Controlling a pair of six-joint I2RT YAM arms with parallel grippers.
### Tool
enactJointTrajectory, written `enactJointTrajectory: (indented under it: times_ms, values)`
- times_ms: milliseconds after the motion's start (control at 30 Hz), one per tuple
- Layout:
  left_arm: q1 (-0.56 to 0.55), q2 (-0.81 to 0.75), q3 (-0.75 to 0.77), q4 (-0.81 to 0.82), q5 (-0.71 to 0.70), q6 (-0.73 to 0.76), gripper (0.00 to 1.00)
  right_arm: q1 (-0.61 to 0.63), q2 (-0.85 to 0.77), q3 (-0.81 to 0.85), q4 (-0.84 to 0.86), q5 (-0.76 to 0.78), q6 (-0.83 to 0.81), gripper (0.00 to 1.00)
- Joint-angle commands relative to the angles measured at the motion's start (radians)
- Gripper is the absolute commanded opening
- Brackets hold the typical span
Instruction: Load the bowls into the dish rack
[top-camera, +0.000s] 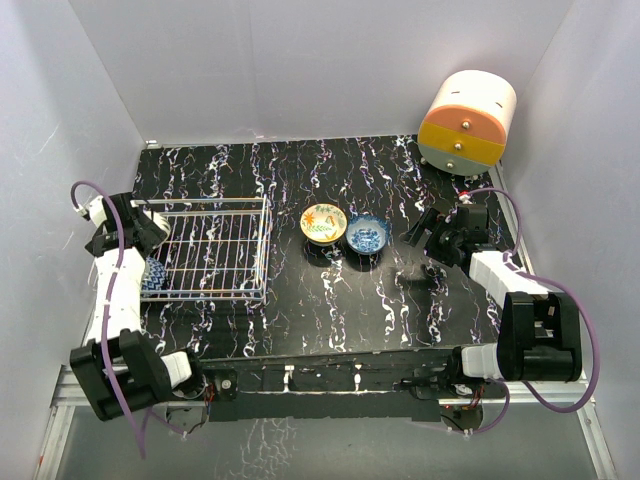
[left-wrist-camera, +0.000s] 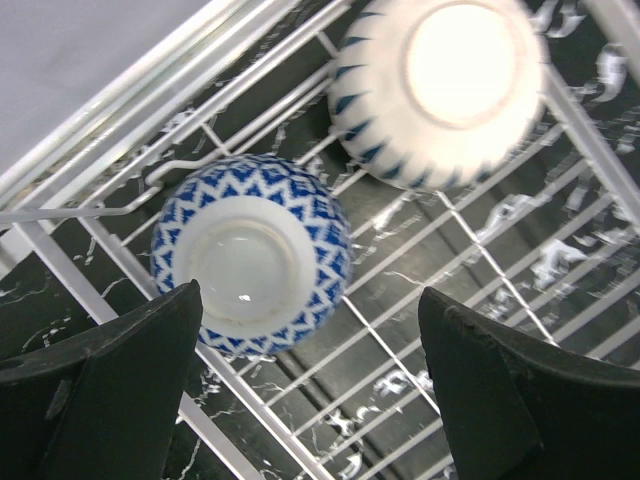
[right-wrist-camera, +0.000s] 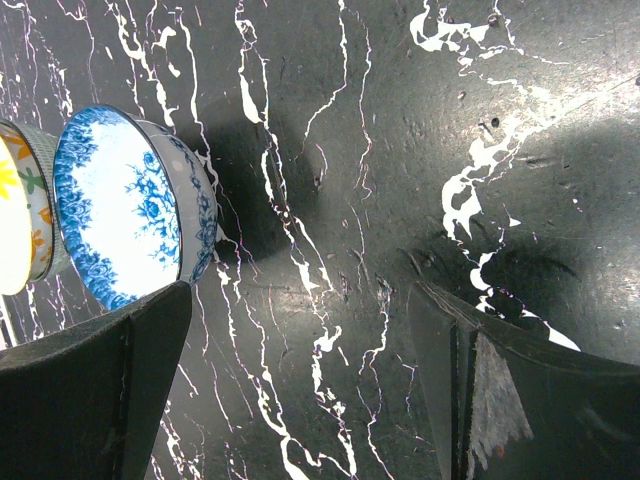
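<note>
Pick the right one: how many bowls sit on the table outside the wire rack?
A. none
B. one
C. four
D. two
D: the top view shows a yellow-flowered bowl and a blue bowl side by side on the table, right of the rack.

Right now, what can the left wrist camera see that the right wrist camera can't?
Only the left wrist: the white wire dish rack holding a blue-triangle ceramic bowl and a pale blue-spiked ceramic bowl, bottoms facing the camera. Only the right wrist: a blue-flowered ceramic bowl beside a yellow-flowered ceramic bowl. Both: the black marbled table and open, empty claws, left claw, right claw.
</note>
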Motion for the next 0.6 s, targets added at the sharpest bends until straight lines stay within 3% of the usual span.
enactJointTrajectory:
  times_ms: [0, 233, 567]
  values:
    - [-0.009, -0.083, 0.027, 0.001, 0.186, 0.041, 0.85, -0.005, 0.007, 0.007, 0.047, 0.002, 0.001, 0.92]
    - [-0.014, 0.007, -0.012, -0.002, 0.346, 0.072, 0.84, -0.005, -0.005, 0.007, 0.039, 0.008, -0.002, 0.92]
    - [-0.015, 0.051, -0.037, 0.020, 0.245, 0.093, 0.84, -0.005, -0.012, 0.005, 0.035, 0.012, -0.005, 0.92]
